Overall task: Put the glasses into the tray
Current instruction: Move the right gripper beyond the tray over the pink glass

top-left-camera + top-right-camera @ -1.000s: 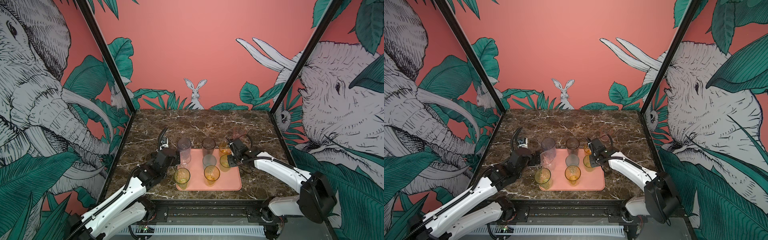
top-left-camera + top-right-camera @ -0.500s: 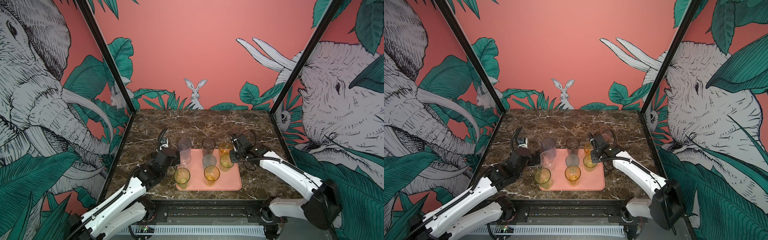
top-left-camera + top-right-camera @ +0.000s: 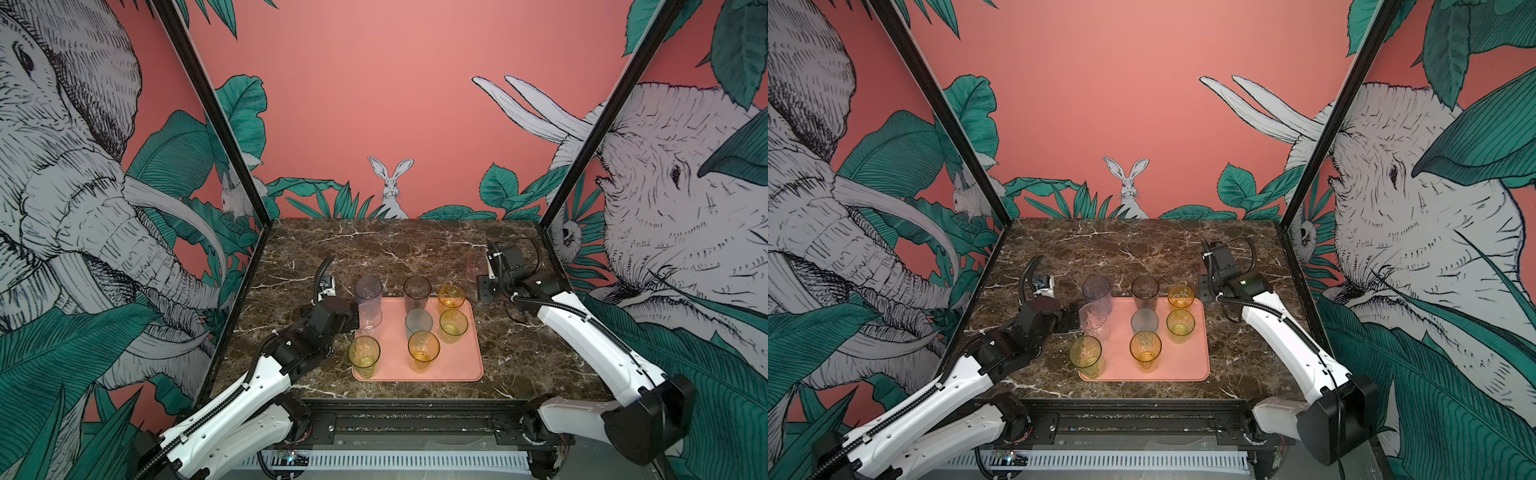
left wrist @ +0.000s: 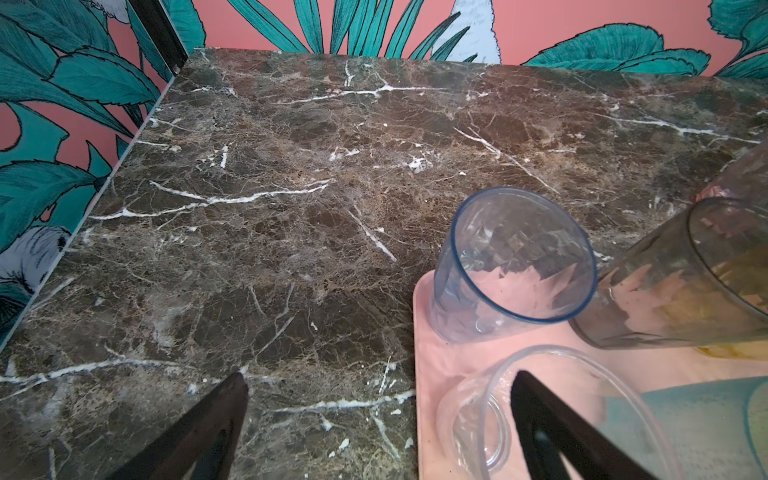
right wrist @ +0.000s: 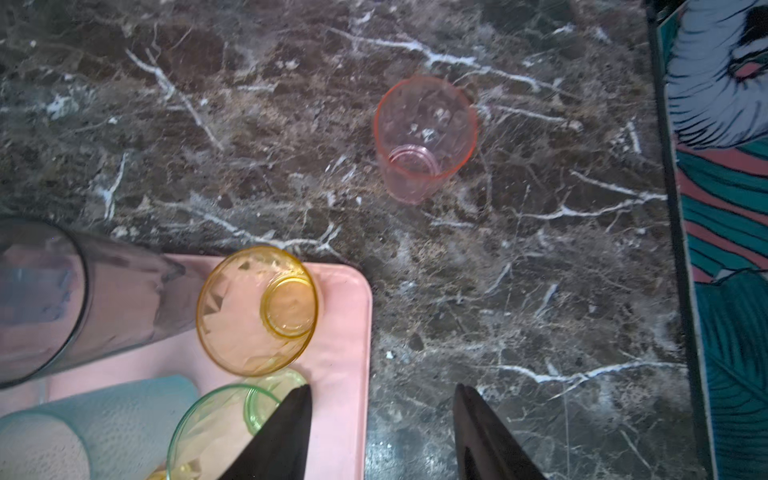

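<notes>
Well, the pink tray [image 3: 459, 368] lies on the dark counter [image 3: 374, 249], near the front. Eight glasses stand up on it. At the back, in a row, are a tall purple-grey glass [image 3: 368, 291], a tall brown glass [image 3: 417, 293] and a short orange glass [image 3: 451, 296]. In the middle are a tall clear glass [image 3: 370, 318], a frosted blue glass [image 3: 419, 322] and a green glass [image 3: 453, 327]. At the front are a yellow glass [image 3: 364, 356] and a second orange glass [image 3: 424, 352].

One glass is not on the tray. The pink glass [image 5: 424, 137] stands alone on the counter, out past the tray's back right corner.

The left gripper [image 4: 379, 376] is spread wide and holds nothing. It is at the left side of the tray, just beside the clear glass. In the left wrist view one finger [image 4: 557, 424] shows in front of the clear glass, and the other is over the bare counter. I cannot tell if that finger touches the glass.

The right gripper [image 5: 382, 386] has its fingers apart with nothing between them. It hangs over the right edge of the tray, near the back corner, and the pink glass is just ahead of it, lower down.
</notes>
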Controlling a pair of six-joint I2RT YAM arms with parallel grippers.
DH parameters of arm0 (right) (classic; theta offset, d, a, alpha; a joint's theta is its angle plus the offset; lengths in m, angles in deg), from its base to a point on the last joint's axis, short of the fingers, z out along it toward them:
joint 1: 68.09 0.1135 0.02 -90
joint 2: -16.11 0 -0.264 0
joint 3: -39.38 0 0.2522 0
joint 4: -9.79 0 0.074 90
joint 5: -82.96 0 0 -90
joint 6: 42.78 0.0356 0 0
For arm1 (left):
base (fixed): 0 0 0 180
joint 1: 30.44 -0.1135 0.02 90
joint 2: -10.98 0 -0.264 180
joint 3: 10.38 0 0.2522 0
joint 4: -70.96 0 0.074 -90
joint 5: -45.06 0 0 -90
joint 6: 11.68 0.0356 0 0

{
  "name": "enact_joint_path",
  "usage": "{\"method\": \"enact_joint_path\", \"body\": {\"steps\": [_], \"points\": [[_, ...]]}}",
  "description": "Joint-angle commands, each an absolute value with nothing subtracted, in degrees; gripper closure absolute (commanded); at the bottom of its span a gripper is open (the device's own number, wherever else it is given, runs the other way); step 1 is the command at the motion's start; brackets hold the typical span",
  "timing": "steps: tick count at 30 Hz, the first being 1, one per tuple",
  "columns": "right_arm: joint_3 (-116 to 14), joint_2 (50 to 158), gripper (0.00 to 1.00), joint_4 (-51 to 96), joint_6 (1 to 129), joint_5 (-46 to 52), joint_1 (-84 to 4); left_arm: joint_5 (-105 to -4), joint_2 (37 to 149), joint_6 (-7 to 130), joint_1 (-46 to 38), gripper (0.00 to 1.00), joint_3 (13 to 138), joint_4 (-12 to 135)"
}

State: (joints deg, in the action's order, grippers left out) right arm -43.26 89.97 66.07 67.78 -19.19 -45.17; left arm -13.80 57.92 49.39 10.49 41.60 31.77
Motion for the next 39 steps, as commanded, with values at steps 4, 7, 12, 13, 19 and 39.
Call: {"method": "enact_joint_path", "body": {"steps": [4, 7, 12, 13, 19, 39], "points": [[-49.1, 93.7, 0.40, 64.1, 66.6, -22.8, -47.9, -12.2, 56.3, 48.9, 10.2, 0.01, 41.4, 29.9], [-51.8, 96.4, 0.39, 63.0, 66.5, -22.1, -49.7, -12.2, 56.3, 48.7, 10.2, 0.01, 41.3, 30.0], [-55.2, 101.6, 0.38, 61.8, 66.5, -20.0, -52.6, -12.1, 56.7, 49.0, 10.2, 0.01, 41.4, 30.0], [-55.8, 102.7, 0.38, 61.4, 66.6, -18.9, -53.3, -12.1, 56.7, 49.0, 10.2, 0.01, 41.4, 30.0], [-59.5, 110.4, 0.38, 60.3, 68.6, -11.4, -58.1, -11.9, 56.6, 49.0, 10.2, 0.01, 41.4, 29.7], [-63.5, 123.6, 0.38, 59.5, 71.2, -3.8, -63.9, -12.1, 57.0, 49.7, 10.2, 0.01, 42.5, 29.6]]}}
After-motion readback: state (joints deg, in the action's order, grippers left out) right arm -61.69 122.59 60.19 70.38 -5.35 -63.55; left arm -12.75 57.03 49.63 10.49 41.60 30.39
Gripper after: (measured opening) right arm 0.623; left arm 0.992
